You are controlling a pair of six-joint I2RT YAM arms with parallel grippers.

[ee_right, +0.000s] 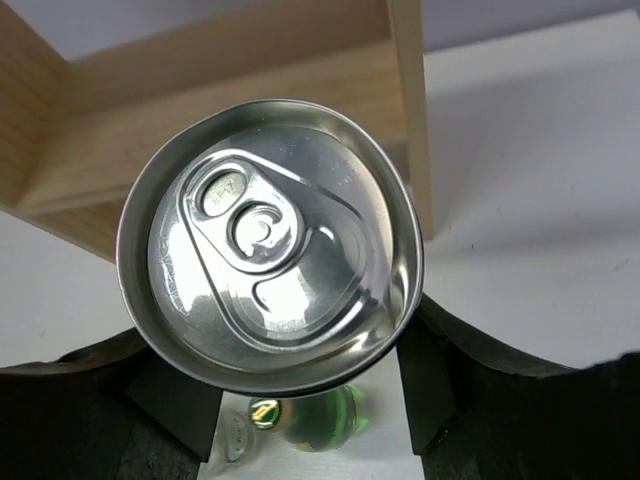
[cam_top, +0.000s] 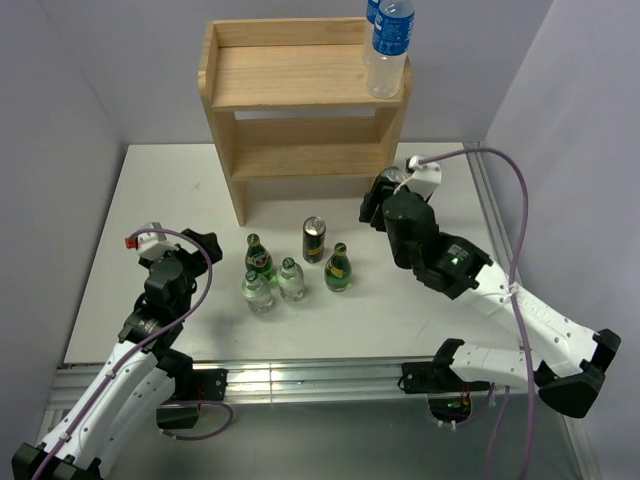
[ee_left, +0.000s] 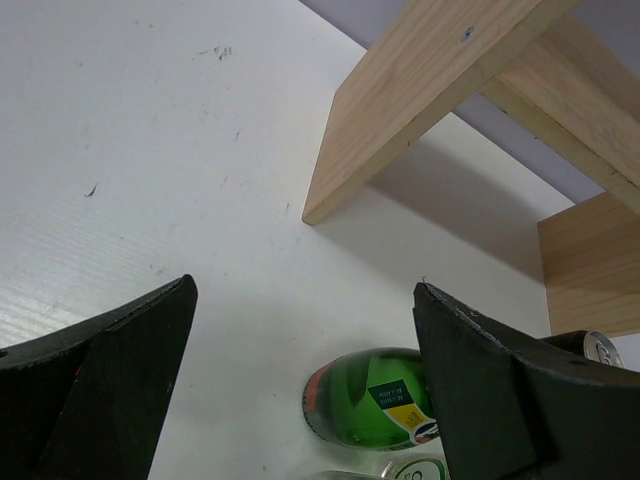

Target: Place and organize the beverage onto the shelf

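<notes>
Bright, even, diffuse light from above. The white surface [cam_top: 180, 190] is not blown out; shadows soft. The shelf [cam_top: 300, 75] casts a grey shadow beneath its boards and beside its side panel (clearest from the left wrist). The can [ee_right: 270, 245] lid is sharp, with smooth sheen; the green bottle [ee_right: 320, 420] below it is blurred. The gripper fingers [ee_left: 100, 390] are nearly featureless black. Glare streak on the near rail [cam_top: 300, 378].

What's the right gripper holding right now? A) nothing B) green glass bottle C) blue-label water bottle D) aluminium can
D: the right wrist view shows the can, pull-tab lid up, clamped in the right gripper in front of the shelf.
</notes>
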